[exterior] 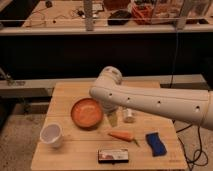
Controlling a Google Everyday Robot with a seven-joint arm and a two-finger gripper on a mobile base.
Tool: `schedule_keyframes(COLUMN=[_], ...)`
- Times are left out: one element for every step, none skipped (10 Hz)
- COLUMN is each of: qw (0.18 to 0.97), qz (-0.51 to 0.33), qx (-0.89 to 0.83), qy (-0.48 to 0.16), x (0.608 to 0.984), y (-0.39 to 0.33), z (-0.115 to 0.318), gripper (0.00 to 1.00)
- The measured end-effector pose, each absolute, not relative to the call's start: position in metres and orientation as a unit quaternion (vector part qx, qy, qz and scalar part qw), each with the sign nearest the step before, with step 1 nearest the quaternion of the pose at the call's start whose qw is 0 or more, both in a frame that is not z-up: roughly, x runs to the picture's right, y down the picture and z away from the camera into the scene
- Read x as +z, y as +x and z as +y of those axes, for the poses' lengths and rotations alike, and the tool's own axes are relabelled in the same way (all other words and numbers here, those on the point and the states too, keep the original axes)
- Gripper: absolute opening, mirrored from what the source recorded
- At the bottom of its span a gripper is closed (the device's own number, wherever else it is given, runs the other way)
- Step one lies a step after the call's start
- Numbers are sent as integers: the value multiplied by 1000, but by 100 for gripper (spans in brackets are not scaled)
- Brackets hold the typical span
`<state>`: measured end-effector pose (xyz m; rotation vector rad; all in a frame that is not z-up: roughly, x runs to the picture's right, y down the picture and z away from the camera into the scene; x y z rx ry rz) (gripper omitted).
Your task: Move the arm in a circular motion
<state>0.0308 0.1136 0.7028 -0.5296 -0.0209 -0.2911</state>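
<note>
The arm [150, 102] is a thick white tube with small dark dots. It reaches in from the right edge over the wooden table [65, 92], and its rounded joint [107, 82] sits above the table's middle. The gripper [112, 118] hangs below that joint, just right of the orange bowl [86, 112] and left of a small white bottle [129, 115]. Most of the gripper is hidden by the arm's casing. Nothing is seen held in it.
On the table are a white cup [51, 135] at the front left, a carrot [122, 135], a blue sponge [156, 143] and a dark flat packet [114, 155] at the front edge. A cluttered bench [100, 20] runs behind, and cables hang at the right.
</note>
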Motion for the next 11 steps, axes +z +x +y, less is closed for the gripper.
schedule_keyframes(qw=[955, 955, 954, 954, 953, 953, 953, 953, 954, 954, 954], qz=[-10, -11, -14, -14, -13, -13, -12, -11, -11, -11, -11], qx=[-144, -147, -153, -156, -158, -160, -160, -160, -158, -154, -153], qy=[-260, -259, -257, -257, -257, -257, -256, -256, -256, -256, -256], x=[705, 708, 715, 721, 726, 730, 732, 736, 743, 750, 752], y=[34, 31, 23, 19, 19, 19, 19, 19, 16, 18, 20], z=[111, 109, 101, 94, 89, 84, 82, 79, 71, 64, 61], gripper=[80, 80, 80, 80, 80, 80, 80, 80, 80, 80, 80])
